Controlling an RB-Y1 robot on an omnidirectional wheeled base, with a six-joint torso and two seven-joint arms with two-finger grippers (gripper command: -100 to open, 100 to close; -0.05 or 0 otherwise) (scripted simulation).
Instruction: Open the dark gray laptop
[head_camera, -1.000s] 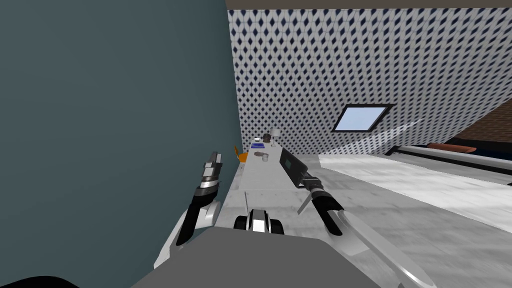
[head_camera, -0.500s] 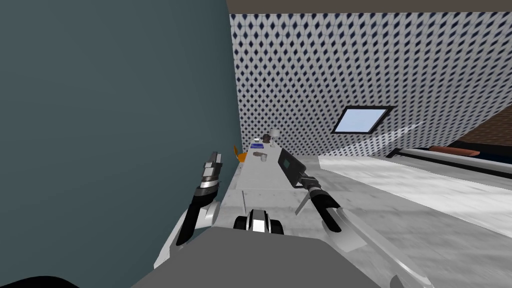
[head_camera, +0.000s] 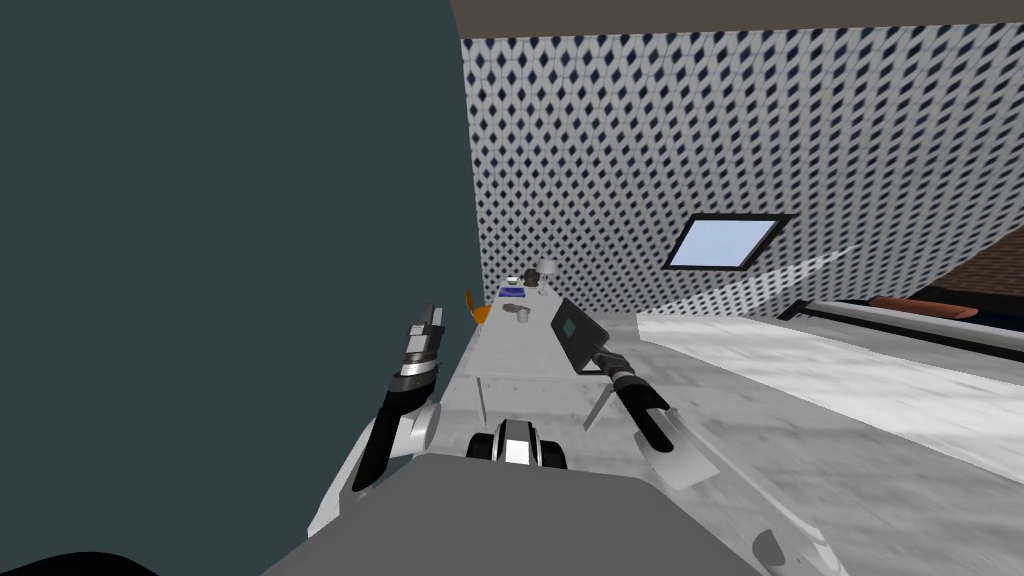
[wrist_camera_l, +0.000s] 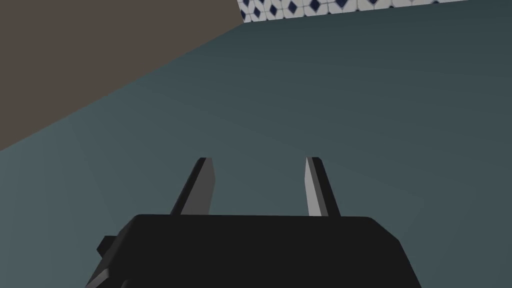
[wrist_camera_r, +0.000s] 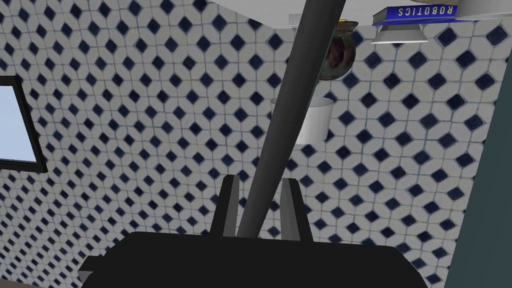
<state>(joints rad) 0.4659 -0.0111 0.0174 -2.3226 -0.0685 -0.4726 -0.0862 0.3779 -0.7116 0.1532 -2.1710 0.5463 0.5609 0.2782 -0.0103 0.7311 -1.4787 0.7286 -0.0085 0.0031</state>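
Observation:
The dark grey laptop (head_camera: 572, 333) stands on the long white desk (head_camera: 520, 358) with its lid raised at a slant. My right gripper (head_camera: 598, 354) holds the lid's edge. In the right wrist view the lid (wrist_camera_r: 295, 85) runs as a dark slab between the two fingers, and the right gripper (wrist_camera_r: 260, 179) is shut on it. My left gripper (head_camera: 430, 314) is raised beside the teal wall, left of the desk. In its wrist view the left gripper (wrist_camera_l: 258, 160) is open with nothing between the fingers.
At the desk's far end lie a blue book (head_camera: 513, 292), a small cup (head_camera: 522, 316), a dark round object (head_camera: 529, 276) and a white lamp (head_camera: 546, 266). An orange chair (head_camera: 482, 311) stands left of the desk. The teal wall (head_camera: 220, 250) is close on the left. A bed (head_camera: 920, 305) lies far right.
My right hand and the laptop lid have shifted a little to the left over the desk. The left arm has not moved.

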